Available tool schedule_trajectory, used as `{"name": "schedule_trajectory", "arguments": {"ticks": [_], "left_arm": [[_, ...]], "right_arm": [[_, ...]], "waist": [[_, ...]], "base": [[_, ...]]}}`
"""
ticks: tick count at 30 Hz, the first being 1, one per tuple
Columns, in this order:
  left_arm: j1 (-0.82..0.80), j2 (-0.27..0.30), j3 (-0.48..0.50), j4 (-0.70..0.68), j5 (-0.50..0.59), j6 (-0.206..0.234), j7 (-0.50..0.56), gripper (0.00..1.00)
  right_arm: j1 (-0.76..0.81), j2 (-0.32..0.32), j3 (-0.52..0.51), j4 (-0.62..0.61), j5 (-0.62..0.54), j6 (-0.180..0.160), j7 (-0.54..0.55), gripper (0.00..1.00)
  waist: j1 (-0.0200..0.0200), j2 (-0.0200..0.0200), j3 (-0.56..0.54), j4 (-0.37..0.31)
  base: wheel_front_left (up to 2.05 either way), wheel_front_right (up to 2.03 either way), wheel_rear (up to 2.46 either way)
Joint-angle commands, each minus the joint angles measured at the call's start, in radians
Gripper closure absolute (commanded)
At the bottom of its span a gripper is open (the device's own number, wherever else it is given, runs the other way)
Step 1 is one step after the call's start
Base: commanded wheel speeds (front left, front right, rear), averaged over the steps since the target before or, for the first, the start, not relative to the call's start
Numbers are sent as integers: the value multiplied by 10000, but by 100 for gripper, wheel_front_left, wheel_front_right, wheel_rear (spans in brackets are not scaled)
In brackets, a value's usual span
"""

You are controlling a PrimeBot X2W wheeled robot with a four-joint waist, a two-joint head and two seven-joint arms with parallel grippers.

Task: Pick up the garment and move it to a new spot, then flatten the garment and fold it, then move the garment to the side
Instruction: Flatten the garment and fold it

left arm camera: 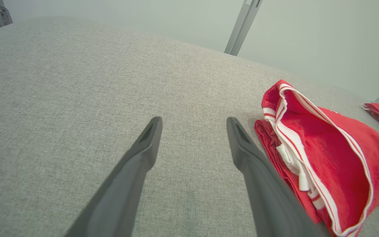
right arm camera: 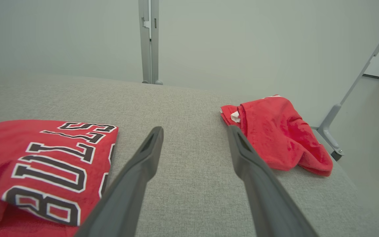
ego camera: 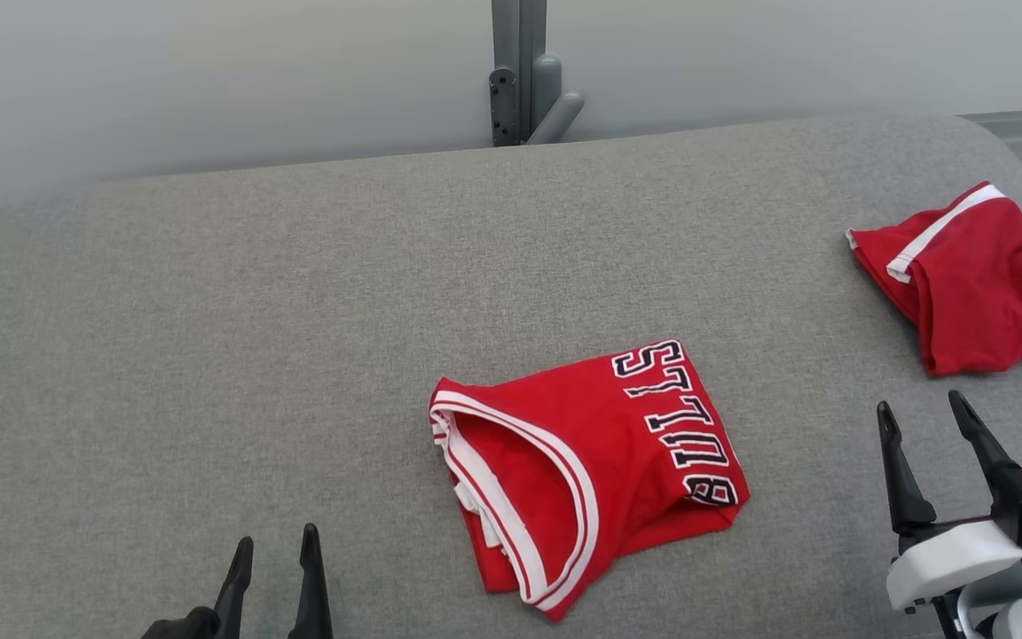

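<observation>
While both arms sit low at the near edge, you have nothing held in either end effector. Your left end effector [ego camera: 277,537] shows at the near left, its two dark fingers pointing toward the far side and standing apart over bare grey fabric of the tabletop [ego camera: 254,337]. The tips do not touch the surface. Your right end effector [ego camera: 920,404] is at the near right on its white wrist housing. Its fingers lean slightly left as they reach toward the far side, and they are spread wide with only tabletop between them.

Your garment, the red jersey [ego camera: 591,461], lies folded into a compact block near the middle of the tabletop, a little right of centre and toward the near side. Its "BULLS" lettering runs along the right edge, and the white-trimmed opening faces the near left. It sits between the two end effectors, apart from both.

A second red garment [ego camera: 972,275] with a white stripe lies crumpled at the far right, close to the tabletop's edge and well apart from the jersey.
</observation>
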Motion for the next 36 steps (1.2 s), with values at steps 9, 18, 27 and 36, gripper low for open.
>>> {"name": "schedule_trajectory", "arguments": {"ticks": [9,18,27,36], "left_arm": [[180,18,67,-37,149,-30,-24,0],[-104,18,-17,-83,100,-18,-24,0],[-508,18,-210,4,-5,10,-24,0],[-709,18,-284,109,-43,-10,-24,0]], "right_arm": [[220,606,395,-457,-195,-12,-68,0],[-116,599,2643,-241,41,-12,-69,100],[-1437,566,5052,2225,357,-12,18,100],[-2905,969,6942,4055,1078,-12,780,100]], "waist": [[0,41,-104,128],[0,41,178,373],[0,41,622,809],[0,41,821,997]], "base": [[0,0,0],[0,0,0],[0,0,0],[0,0,0]]}}
